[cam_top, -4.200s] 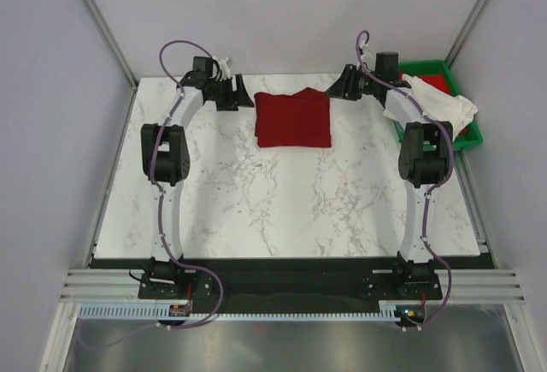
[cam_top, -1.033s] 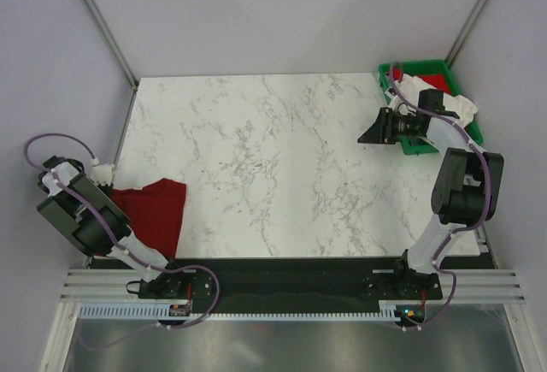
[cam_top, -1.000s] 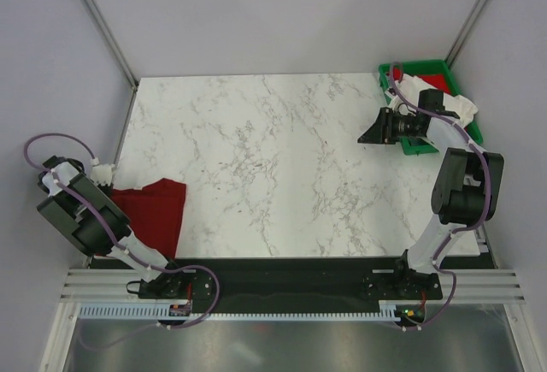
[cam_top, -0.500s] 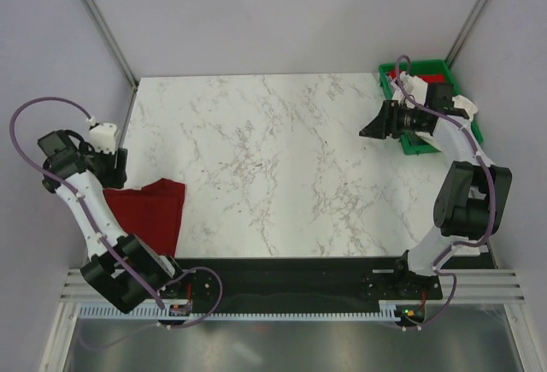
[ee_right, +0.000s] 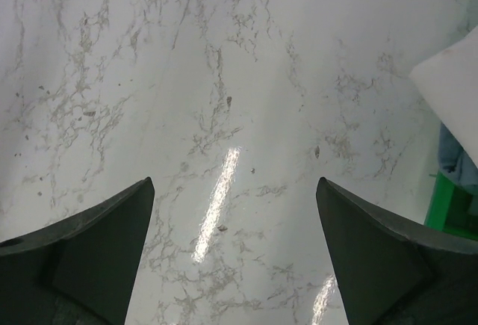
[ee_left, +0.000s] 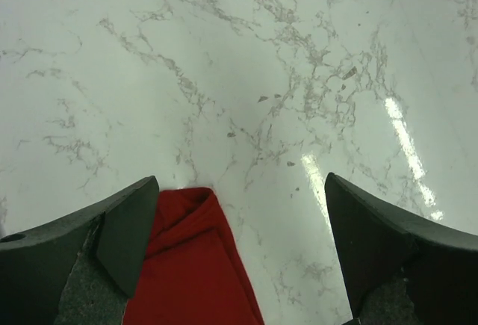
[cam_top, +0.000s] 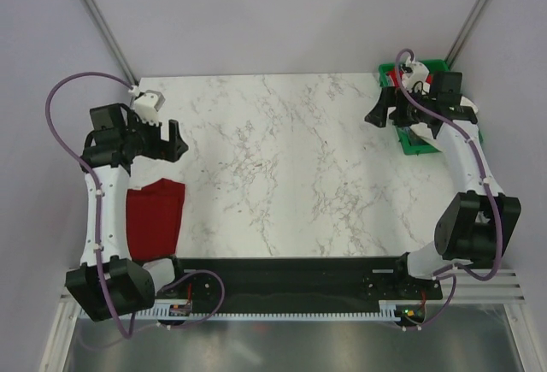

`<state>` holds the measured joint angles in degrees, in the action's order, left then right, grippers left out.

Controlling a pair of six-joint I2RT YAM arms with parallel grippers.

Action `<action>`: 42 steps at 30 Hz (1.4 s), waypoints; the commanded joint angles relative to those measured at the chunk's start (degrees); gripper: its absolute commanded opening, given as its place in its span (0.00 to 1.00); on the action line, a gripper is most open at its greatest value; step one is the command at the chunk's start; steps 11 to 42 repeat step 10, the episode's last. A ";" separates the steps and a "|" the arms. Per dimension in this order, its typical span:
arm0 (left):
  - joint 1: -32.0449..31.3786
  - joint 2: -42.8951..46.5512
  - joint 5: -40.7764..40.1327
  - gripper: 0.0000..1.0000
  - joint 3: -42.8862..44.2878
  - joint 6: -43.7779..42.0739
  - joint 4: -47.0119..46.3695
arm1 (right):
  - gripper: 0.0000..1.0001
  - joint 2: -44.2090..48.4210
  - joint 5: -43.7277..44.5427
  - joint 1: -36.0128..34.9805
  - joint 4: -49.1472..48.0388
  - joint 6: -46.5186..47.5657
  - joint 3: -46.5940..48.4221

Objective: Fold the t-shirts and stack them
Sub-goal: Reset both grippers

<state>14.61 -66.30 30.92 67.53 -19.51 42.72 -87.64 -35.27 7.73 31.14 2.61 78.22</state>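
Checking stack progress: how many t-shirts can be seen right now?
2. Dark red t-shirt folded at the table's near-left edge; off-white t-shirt over the green bin, far right. The right arm hides much of the bin; more may be inside.

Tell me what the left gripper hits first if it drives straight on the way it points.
Probably the bare marble tabletop. The open left gripper aims down at it, and the dark red t-shirt seems to lie short of that line, though depth is hard to judge.

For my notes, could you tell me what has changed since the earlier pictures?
The left gripper carried the red t-shirt from the far centre to the near-left corner, let go and drew away. The right gripper swung toward the green bin. The off-white t-shirt stayed there.
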 commanded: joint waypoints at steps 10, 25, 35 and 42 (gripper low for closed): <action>-3.71 -1.03 0.11 1.00 -0.37 8.08 -9.23 | 0.98 2.03 11.09 -5.18 -0.28 -3.50 0.89; -3.71 -1.03 0.11 1.00 -0.37 8.08 -9.23 | 0.98 2.03 11.09 -5.18 -0.28 -3.50 0.89; -3.71 -1.03 0.11 1.00 -0.37 8.08 -9.23 | 0.98 2.03 11.09 -5.18 -0.28 -3.50 0.89; -3.71 -1.03 0.11 1.00 -0.37 8.08 -9.23 | 0.98 2.03 11.09 -5.18 -0.28 -3.50 0.89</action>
